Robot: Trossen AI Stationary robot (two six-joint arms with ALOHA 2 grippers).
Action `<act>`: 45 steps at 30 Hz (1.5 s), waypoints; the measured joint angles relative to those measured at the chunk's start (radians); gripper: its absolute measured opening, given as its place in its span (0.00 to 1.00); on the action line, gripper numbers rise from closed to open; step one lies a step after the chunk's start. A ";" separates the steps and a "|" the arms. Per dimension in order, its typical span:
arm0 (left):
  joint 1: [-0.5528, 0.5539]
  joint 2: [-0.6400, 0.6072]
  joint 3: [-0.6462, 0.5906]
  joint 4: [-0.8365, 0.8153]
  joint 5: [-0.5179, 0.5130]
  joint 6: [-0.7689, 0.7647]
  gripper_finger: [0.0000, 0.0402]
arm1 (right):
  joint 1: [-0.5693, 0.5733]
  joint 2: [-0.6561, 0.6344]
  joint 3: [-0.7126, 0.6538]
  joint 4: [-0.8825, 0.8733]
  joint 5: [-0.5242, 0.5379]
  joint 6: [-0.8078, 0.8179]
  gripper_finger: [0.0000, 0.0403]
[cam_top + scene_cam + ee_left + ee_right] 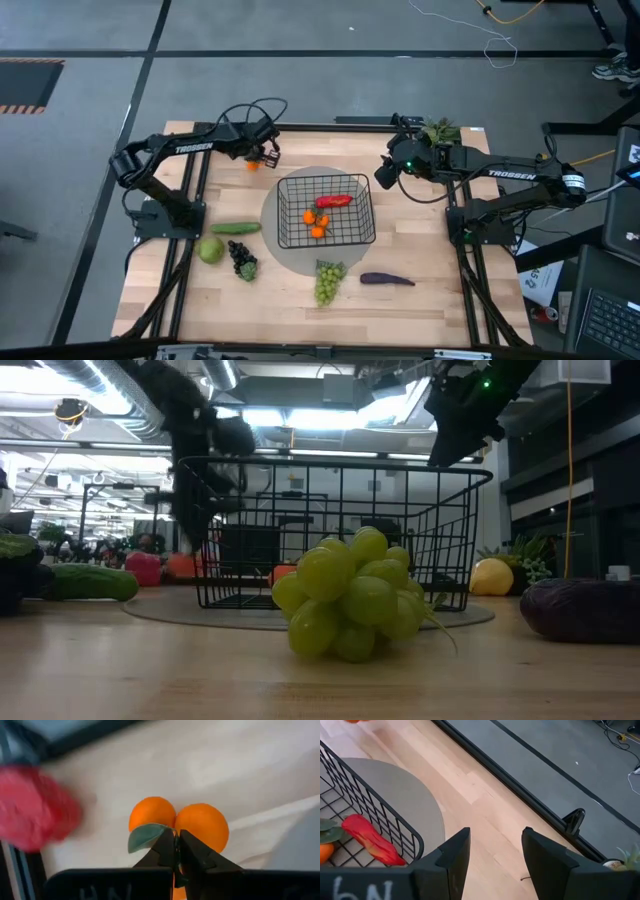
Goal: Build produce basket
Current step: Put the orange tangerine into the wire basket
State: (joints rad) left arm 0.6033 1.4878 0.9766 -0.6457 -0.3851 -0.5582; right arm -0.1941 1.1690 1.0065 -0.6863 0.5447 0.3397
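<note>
The black wire basket (325, 210) stands on a grey round mat (283, 255) at mid-table and holds a red chili (333, 200) and small oranges (316, 226). My left gripper (264, 155) is near the table's far edge, left of the basket, shut on a bunch of three joined oranges (202, 822) with a green leaf. A blurred red fruit (32, 807) lies beside them. My right gripper (492, 855) hangs open above the table, off the basket's far right corner, holding nothing. My left gripper pinches the orange bunch where the three fruits join, by the green leaf (142, 837), between its two shut fingers (197, 855). The fingers come slanting down from above. The oranges are clear of the table.
Along the near side lie a cucumber (236, 228), a green apple (210, 250), purple grapes (243, 262), green grapes (327, 280) and an eggplant (386, 280). A yellow pear (492, 576) sits at the far right by a small plant (440, 130).
</note>
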 joint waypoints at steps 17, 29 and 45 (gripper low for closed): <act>-0.338 -0.252 0.274 0.476 0.115 0.353 0.00 | 0.000 0.000 0.000 0.001 0.001 0.047 0.44; -0.525 -0.215 0.273 0.530 0.291 0.360 0.00 | 0.003 0.000 0.000 0.028 -0.039 0.037 0.44; -0.561 -0.169 0.273 0.471 0.297 0.359 0.01 | 0.082 0.000 0.000 0.422 -0.730 -0.399 0.44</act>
State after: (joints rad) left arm 0.0422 1.3190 1.2491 -0.1743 -0.0879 -0.1995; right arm -0.1124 1.1690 1.0065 -0.2639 -0.1850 -0.0597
